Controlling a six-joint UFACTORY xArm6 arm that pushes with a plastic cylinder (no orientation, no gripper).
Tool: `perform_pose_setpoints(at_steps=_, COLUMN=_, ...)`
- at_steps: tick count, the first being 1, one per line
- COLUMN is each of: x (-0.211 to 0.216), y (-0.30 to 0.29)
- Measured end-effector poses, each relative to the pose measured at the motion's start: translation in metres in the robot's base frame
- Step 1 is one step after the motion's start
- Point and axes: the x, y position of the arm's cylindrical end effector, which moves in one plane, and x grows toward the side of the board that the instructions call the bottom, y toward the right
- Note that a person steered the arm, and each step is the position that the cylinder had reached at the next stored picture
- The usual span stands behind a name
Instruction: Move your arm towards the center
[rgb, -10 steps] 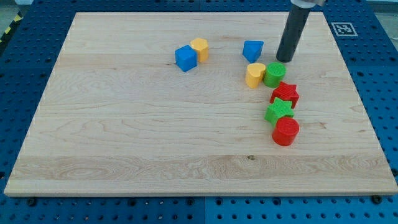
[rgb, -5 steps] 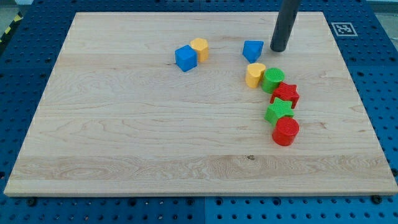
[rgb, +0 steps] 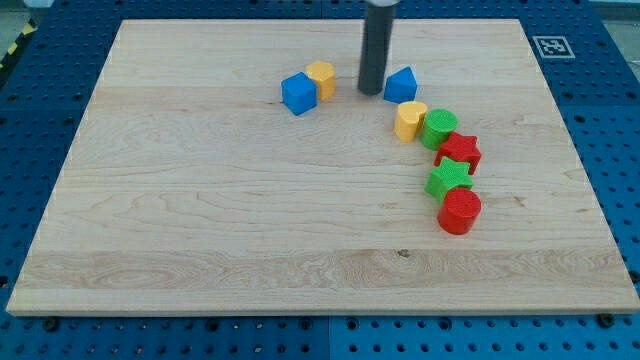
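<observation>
Wooden board (rgb: 200, 230), eight blocks, my tip (rgb: 371, 92)

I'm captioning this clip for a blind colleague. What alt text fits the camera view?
My tip rests on a wooden board near the view's top, just left of a blue block and right of a touching yellow block and blue cube. Five more blocks curve down the right.
</observation>
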Motion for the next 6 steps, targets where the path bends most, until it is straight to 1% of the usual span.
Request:
perform_pose_setpoints(at_steps=1, x=-0.023, y=-0.002)
perform_pose_setpoints(at_steps=2, x=0.014, y=-0.03)
perform_pose_setpoints(at_steps=3, x=0.063, y=-0.053)
perform_pose_setpoints(at_steps=4, x=0.088, y=-0.064)
perform_pose_setpoints(at_steps=5, x=0.088, y=-0.043)
perform_pose_setpoints(at_steps=6, x=0.075, y=-0.028)
